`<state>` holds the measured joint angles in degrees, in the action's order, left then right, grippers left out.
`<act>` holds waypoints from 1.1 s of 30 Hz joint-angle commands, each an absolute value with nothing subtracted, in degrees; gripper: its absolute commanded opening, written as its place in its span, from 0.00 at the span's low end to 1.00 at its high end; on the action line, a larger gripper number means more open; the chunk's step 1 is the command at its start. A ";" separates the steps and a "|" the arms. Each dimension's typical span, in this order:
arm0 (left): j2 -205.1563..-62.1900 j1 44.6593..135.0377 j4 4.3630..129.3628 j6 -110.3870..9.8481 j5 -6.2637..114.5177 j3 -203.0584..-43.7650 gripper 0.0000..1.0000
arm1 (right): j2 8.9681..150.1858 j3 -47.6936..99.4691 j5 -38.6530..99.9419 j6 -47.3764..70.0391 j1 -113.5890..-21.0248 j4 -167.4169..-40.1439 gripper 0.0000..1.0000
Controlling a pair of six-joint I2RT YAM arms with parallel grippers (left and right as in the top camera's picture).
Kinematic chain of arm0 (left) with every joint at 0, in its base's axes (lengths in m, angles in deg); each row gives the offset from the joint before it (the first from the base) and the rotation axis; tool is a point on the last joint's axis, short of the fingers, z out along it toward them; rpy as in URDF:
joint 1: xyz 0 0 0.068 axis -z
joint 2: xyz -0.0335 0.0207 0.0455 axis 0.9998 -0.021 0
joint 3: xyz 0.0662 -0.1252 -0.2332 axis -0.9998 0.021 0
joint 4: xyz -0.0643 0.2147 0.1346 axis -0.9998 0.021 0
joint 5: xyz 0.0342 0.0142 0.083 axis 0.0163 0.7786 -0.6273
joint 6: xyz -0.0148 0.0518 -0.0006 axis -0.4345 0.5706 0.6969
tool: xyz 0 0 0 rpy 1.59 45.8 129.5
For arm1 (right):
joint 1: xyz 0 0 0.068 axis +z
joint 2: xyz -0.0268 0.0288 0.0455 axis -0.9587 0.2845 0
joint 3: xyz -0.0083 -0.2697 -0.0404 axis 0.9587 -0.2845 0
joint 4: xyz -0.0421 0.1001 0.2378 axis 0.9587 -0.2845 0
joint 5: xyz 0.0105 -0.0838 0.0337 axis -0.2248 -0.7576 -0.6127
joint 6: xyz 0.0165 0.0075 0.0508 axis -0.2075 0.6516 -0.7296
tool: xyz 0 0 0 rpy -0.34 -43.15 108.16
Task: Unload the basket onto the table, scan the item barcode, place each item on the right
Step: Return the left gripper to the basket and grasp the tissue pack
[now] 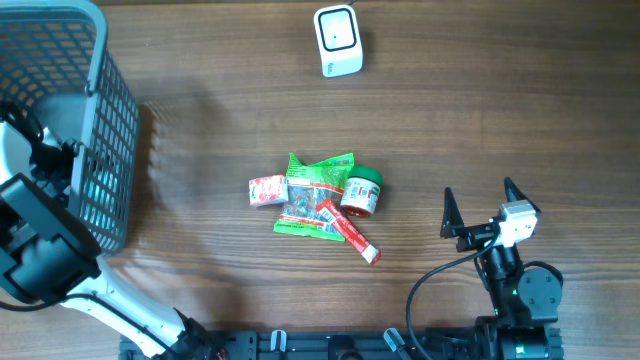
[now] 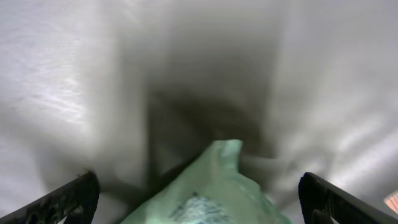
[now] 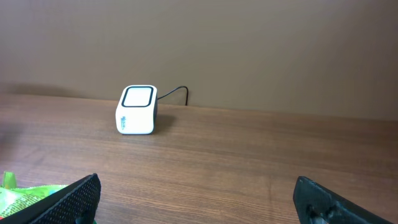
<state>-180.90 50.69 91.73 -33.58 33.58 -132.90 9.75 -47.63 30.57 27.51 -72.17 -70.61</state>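
- My left gripper (image 2: 196, 182) is down in the grey basket (image 1: 110, 130), fingers spread wide and holding nothing.
- A pale green packet (image 2: 217, 174) lies between them, touching neither finger.
- My right gripper (image 1: 478, 190) hangs open and empty over the right side of the table (image 1: 480, 100).
- The scanner (image 1: 337, 40) stands at the far edge, and other groceries (image 1: 318, 195) are piled mid-table.

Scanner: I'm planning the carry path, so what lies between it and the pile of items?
Nothing; the overhead view shows bare tabletop between the scanner and the pile of items.
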 commanded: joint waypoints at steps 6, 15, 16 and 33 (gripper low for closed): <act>-180.11 50.60 95.88 -29.08 37.36 -133.12 1.00 | 9.60 -47.69 31.49 28.10 -72.37 -70.37 1.00; -180.15 51.35 95.18 -31.61 31.77 -130.23 0.68 | 9.60 -47.69 31.49 28.12 -72.37 -70.37 1.00; -180.15 51.30 94.09 -33.08 30.98 -129.18 0.61 | 9.60 -47.69 31.49 28.10 -72.37 -70.37 1.00; -173.35 48.46 99.64 -41.91 30.83 -152.20 0.04 | 9.60 -47.69 31.49 28.10 -72.37 -70.37 1.00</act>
